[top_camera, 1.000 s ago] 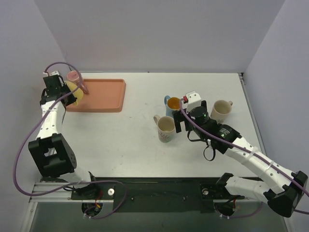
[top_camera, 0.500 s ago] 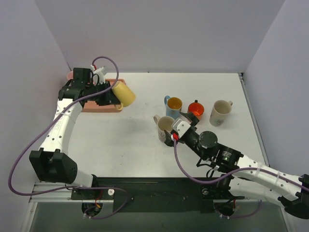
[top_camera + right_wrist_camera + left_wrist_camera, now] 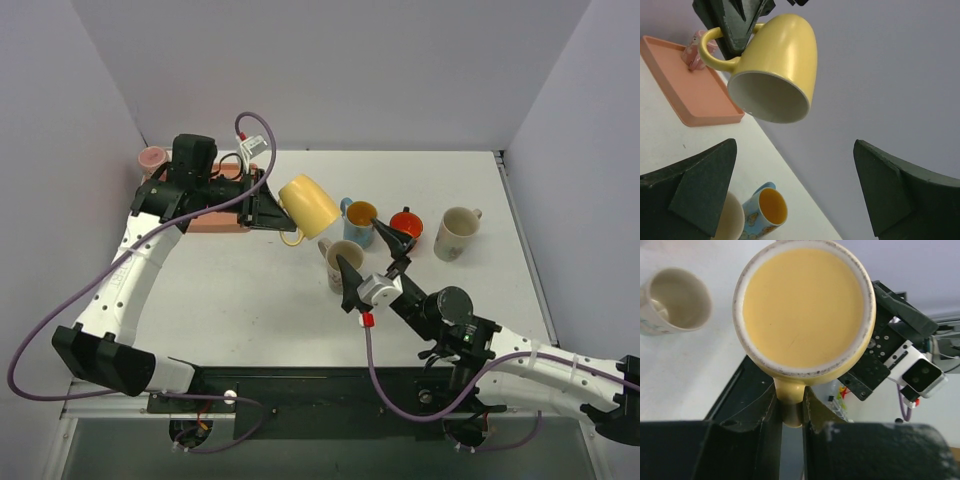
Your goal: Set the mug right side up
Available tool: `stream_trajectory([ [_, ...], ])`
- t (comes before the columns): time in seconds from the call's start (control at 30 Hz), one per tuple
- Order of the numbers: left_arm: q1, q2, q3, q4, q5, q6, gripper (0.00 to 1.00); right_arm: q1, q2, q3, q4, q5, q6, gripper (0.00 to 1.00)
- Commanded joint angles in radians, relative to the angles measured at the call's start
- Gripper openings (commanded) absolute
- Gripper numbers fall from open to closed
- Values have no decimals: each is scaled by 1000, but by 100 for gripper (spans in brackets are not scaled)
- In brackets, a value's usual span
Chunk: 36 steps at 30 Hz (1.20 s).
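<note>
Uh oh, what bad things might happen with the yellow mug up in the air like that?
The left hand pinches the yellow mug only by its handle, so it might slip or swing and drop onto the blue mug or cream mug nearby. The open right hand is high above those mugs and might bump the yellow one while reaching for it.

No word, brand, number or sign can be read in any of the views; the pale blue ceramic mug with the yellow inside (image 3: 756, 220) carries a printed pattern on its wall, pictures rather than letters as far as can be told; the cream ceramic mug (image 3: 675, 300) shows faint bluish marks low on its side, too blurred to read.
</note>
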Motion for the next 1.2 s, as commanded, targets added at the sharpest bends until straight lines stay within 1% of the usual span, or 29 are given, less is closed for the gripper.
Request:
stream_trajectory([
  [0.0, -14, -62, -33, 199, 167, -133, 0, 6, 37, 61, 122, 37, -68, 95],
  [0.1, -42, -63, -65, 213, 173, -138, 0, 8, 104, 75, 211, 74, -104, 93],
  [0.2, -54, -67, -119, 343, 223, -243, 0, 2, 137, 98, 210, 71, -111, 91],
  [0.33, -72, -69, -130, 345, 240, -245, 0, -12, 169, 126, 233, 75, -102, 86],
  [0.43, -86, -64, -147, 356, 251, -245, 0, -35, 193, 159, 211, 75, -82, 68],
  [0.47, -89, -60, -156, 377, 268, -257, 0, -52, 198, 166, 207, 74, -76, 66],
  [0.5, -91, -59, -182, 395, 280, -279, 0, -73, 204, 176, 203, 72, -56, 61],
  [0.53, -92, -59, -200, 465, 298, -335, 0, -86, 207, 183, 193, 66, -43, 57],
  [0.57, -92, -61, -241, 559, 311, -380, 0, -112, 207, 184, 184, 51, -23, 48],
  [0.6, -94, -64, -274, 592, 325, -442, 0, -124, 204, 189, 159, 42, 0, 40],
  [0.63, -94, -63, -283, 647, 329, -467, 0, -142, 201, 190, 150, 25, 13, 36],
  [0.67, -94, -61, -295, 656, 332, -486, 0, -149, 198, 193, 124, 17, 25, 24],
  [0.7, -95, -60, -297, 659, 331, -487, 0, -156, 196, 195, 113, 12, 30, 19],
  [0.73, -95, -58, -300, 661, 329, -489, 0, -158, 192, 198, 89, 11, 37, 7],
  [0.77, -95, -55, -299, 669, 328, -492, 0, -158, 189, 198, 75, 15, 42, 1],
  [0.8, -95, -53, -299, 679, 328, -504, 0, -159, 181, 201, 53, 19, 66, 0],
  [0.83, -92, -49, -295, 699, 328, -513, 5, -158, 175, 201, 38, 29, 82, 0],
  [0.87, -88, -47, -291, 698, 320, -518, 19, -158, 166, 209, 0, 38, 120, 0],
  [0.9, -73, -46, -289, 696, 311, -517, 55, -158, 160, 218, -26, 75, 144, 0],
  [0.93, -60, -43, -282, 692, 288, -501, 74, -158, 150, 241, -75, 92, 218, 0],
  [0.97, -37, -38, -273, 643, 264, -483, 81, -159, 143, 258, -102, 144, 261, 0],
  [1.0, -20, -30, -245, 605, 250, -427, 81, -162, 137, 288, -173, 166, 327, 0],
  [1.03, 12, -15, -230, 510, 205, -350, 82, -170, 135, 308, -212, 204, 365, 0],
  [1.07, 24, -1, -185, 441, 178, -289, 82, -178, 134, 339, -293, 218, 431, 0],
  [1.1, 52, 25, -162, 308, 109, -179, 83, -181, 130, 354, -325, 239, 457, 0],
  [1.13, 62, 34, -103, 246, 66, -123, 83, -182, 129, 371, -382, 271, 505, 0],
  [1.17, 76, 60, -67, 121, -41, -13, 85, -184, 123, 396, -442, 294, 528, 0],
])
